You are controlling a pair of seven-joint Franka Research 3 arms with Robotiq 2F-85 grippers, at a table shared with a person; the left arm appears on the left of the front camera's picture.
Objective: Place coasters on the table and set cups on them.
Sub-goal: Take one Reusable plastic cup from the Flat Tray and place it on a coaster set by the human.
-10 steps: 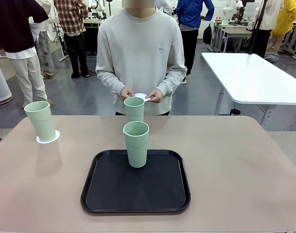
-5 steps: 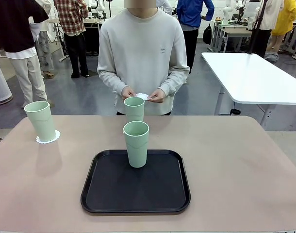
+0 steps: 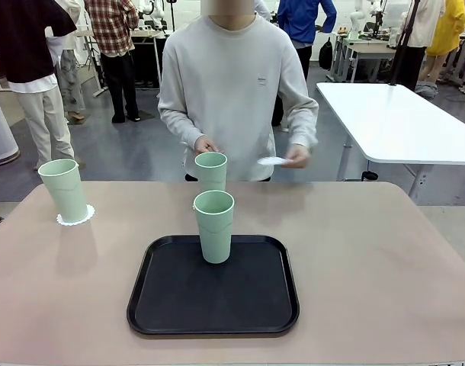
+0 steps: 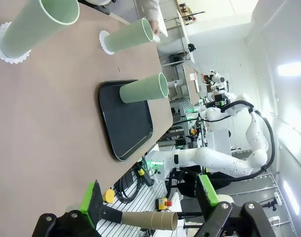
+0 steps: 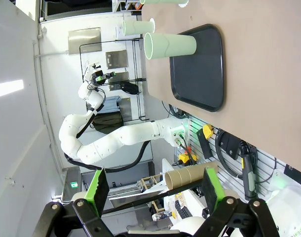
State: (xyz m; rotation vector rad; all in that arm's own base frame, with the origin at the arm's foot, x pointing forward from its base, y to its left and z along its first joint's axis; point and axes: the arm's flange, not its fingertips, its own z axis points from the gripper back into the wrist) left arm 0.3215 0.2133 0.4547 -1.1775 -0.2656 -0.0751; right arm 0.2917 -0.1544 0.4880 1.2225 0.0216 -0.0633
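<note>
On the beige table [image 3: 370, 252], a mint-green cup [image 3: 64, 189] stands on a lacy white coaster [image 3: 75, 216] at the far left. A second cup [image 3: 211, 171] stands near the far edge on a coaster [image 4: 105, 42]. A third cup [image 3: 214, 226] is upright on the black tray [image 3: 213, 305]. The person holds another white coaster [image 3: 272, 161] in one hand, out over the far edge right of the middle cup. My left gripper [image 4: 149, 193] is open and off the table's side. My right gripper [image 5: 155, 186] is open too, holding nothing.
The person's other hand [image 3: 205, 145] hovers just behind the far cup. A white table [image 3: 400, 122] stands beyond the far right corner, and other people stand in the background. The tabletop right of the tray is bare.
The person's hand has carried the coaster from in front of the body out to the picture's right. The cups and tray have not moved.
</note>
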